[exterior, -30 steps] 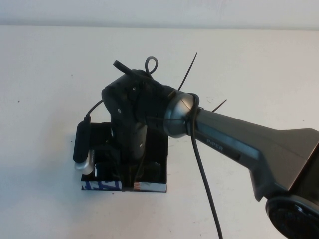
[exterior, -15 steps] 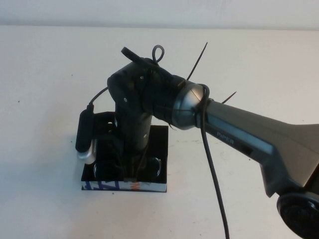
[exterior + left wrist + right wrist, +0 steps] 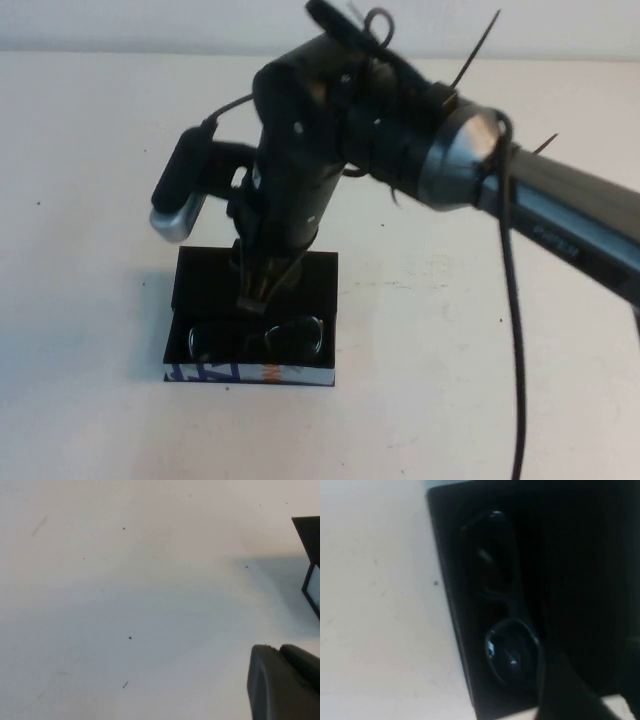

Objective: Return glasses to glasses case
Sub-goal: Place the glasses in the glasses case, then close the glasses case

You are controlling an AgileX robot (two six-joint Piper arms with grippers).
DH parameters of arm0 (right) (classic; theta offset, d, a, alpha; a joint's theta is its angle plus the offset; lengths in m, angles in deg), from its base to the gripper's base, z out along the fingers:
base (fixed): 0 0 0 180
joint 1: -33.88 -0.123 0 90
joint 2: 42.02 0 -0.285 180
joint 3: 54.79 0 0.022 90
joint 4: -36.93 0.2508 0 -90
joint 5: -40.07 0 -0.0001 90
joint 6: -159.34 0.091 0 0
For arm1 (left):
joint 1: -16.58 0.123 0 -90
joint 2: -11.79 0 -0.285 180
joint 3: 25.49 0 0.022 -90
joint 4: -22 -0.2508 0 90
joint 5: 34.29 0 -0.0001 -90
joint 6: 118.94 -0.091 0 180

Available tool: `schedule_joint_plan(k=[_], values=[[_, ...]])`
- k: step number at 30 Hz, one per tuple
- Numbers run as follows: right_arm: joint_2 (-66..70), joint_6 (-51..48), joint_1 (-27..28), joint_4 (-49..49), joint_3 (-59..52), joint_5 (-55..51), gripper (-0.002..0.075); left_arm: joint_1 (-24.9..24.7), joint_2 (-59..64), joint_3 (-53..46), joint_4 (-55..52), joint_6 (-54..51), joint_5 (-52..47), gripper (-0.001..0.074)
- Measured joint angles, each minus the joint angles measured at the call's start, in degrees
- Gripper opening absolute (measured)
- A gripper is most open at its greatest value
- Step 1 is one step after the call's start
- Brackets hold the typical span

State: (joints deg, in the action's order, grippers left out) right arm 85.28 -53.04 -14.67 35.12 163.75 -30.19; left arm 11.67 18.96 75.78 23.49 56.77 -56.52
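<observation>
Inside one open glasses case [image 3: 325, 268] lies one pair of glasses [image 3: 256, 337], right hand [image 3: 262, 282] released above; left hand [image 3: 282, 682] shut and empty.

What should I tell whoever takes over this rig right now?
Right gripper: open, holding nothing, raised above the back of the glasses case.
Left gripper: parked off to the side over bare table, the case's corner at its view's edge; shut, holding nothing.
Glasses: lying inside the open case, along its front wall, lenses visible.
Done: glasses placed and released.
Left: the case looks open, so closing the lid probably remains, then retract the right arm.
</observation>
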Motion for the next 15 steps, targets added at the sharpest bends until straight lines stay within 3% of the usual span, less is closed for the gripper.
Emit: schedule_joint_plan(k=[7,15], values=[[-4.92,11.24,7.91,0.38,-0.78,-0.48,0.0036,0.0,0.0,0.0,0.0,0.0,0.0,-0.0004],[-4.9,12.91,15.39,5.84,-0.9,-0.72,-0.0009,0.0,0.0,0.0,0.0,0.0,0.0,-0.0004]])
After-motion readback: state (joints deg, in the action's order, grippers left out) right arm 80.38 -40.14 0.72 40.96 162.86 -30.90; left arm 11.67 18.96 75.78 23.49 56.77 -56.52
